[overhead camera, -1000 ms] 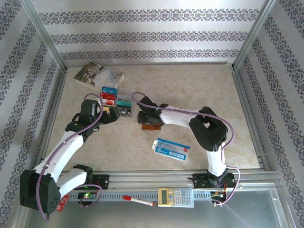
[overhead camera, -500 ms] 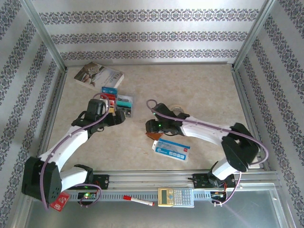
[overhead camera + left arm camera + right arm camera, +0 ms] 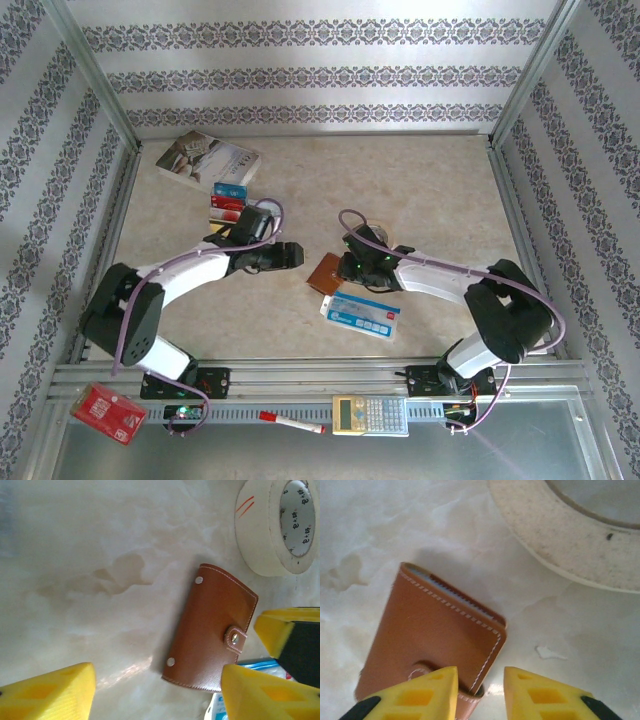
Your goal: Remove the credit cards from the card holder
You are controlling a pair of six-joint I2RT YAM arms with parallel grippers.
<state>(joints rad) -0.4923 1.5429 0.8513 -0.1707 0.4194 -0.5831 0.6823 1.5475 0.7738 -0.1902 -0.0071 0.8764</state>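
The card holder (image 3: 325,270) lies closed near the middle of the beige marbled tabletop (image 3: 440,190), near-left of a tape roll (image 3: 265,530). Striped patterned wallpaper (image 3: 320,75) encloses the table. The left gripper (image 3: 155,695), left of the holder, has its fingers wide apart. The right gripper (image 3: 480,690) shows a narrow gap over the holder's strap edge, and I cannot tell whether it grips.

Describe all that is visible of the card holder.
The card holder is a brown leather booklet with white stitching, two metal studs and a snapped strap. It lies flat and closed on the table, its corner by the blue-white packet. The right gripper is over its strap edge; contact unclear.
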